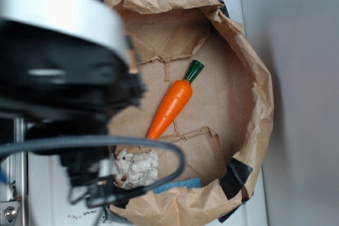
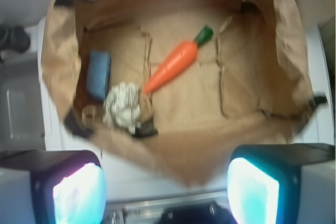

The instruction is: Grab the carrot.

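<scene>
Down on the floor of the brown paper bag (image 1: 254,78) lies the carrot (image 1: 170,107), flat and diagonal, green stem cap aimed at the bag's far rim, orange tip aimed back toward the whitish crumpled wad (image 1: 137,166). That tip sits just beside the wad; a flat blue piece (image 2: 98,74) rests on the wad's other side. Above the bag's near rim hovers the gripper (image 2: 167,190), fingers (image 2: 79,192) spread wide, nothing between them, well apart from the carrot.
</scene>
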Controlling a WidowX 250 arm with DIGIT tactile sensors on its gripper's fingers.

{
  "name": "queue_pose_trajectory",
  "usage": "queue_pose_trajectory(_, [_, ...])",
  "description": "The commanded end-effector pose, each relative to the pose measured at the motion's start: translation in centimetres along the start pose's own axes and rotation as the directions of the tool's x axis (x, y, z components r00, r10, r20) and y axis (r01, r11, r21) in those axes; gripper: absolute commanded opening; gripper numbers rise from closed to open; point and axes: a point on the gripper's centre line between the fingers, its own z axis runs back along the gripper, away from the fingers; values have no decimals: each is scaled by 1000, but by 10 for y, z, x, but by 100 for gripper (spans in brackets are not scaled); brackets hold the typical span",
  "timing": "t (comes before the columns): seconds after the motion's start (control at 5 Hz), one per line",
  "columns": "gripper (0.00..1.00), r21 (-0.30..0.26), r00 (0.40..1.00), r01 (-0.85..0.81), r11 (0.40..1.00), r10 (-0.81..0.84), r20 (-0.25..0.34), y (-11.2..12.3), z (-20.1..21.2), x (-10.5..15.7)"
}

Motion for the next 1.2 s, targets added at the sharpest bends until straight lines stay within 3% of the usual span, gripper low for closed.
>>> queue_pose_trajectory(0.0, [100, -56, 995, 97, 994, -95, 36, -18, -2, 65])
queue_pose_trajectory(0.8, [100, -56, 995, 97, 994, -95, 36, -18, -2, 65])
queue_pose_trajectory(1.0, [100, -67, 998, 45, 997, -41, 57, -8, -27, 58])
